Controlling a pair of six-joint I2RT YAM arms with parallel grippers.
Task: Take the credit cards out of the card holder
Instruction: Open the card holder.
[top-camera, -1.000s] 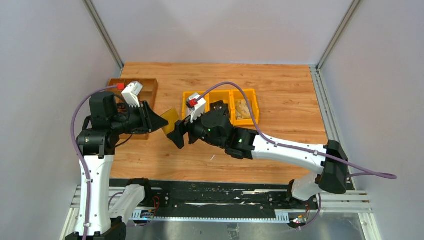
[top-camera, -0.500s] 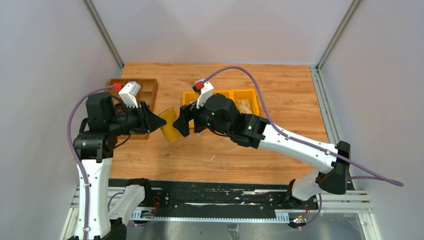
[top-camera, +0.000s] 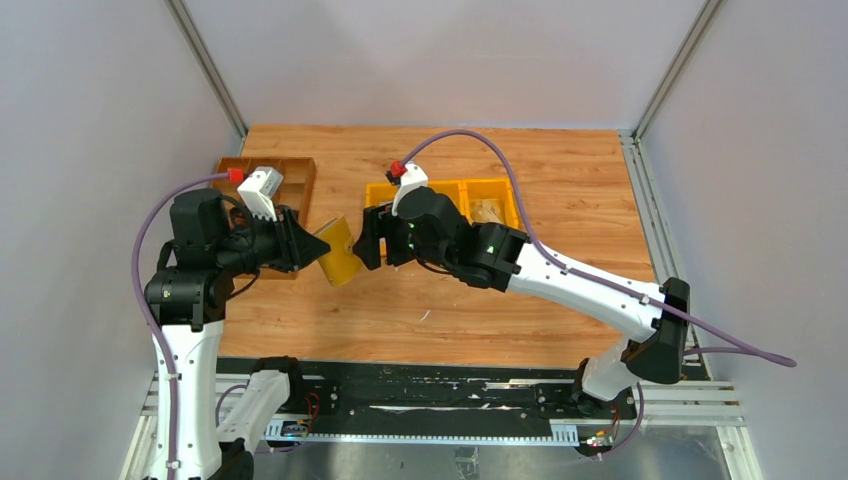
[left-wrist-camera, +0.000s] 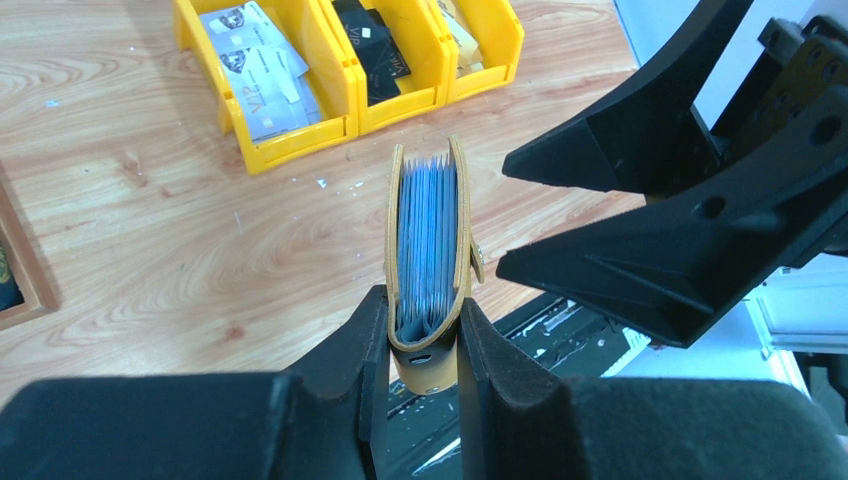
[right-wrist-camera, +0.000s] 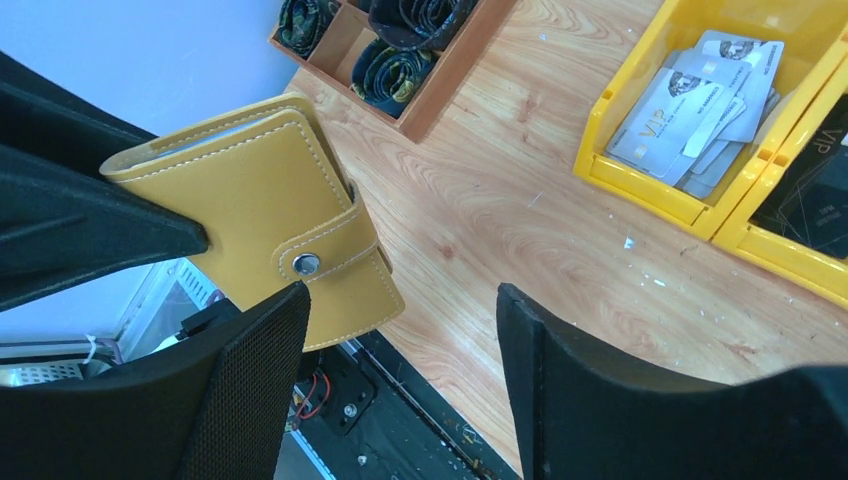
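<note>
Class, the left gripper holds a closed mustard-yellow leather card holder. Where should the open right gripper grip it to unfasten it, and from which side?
Probably the snap tab, approached from the face toward the right gripper. It wraps across that face of the mustard-yellow card holder, exposed and clear of the left gripper, which clamps the holder's sides.

Within the last second the right pincer (top-camera: 363, 241) has been carried from the near side of the card holder (top-camera: 338, 252) toward the far edge of the surface (top-camera: 570, 190). It is now set level with the card holder, just beside its right face. The card holder's lower end has been uncovered.
</note>
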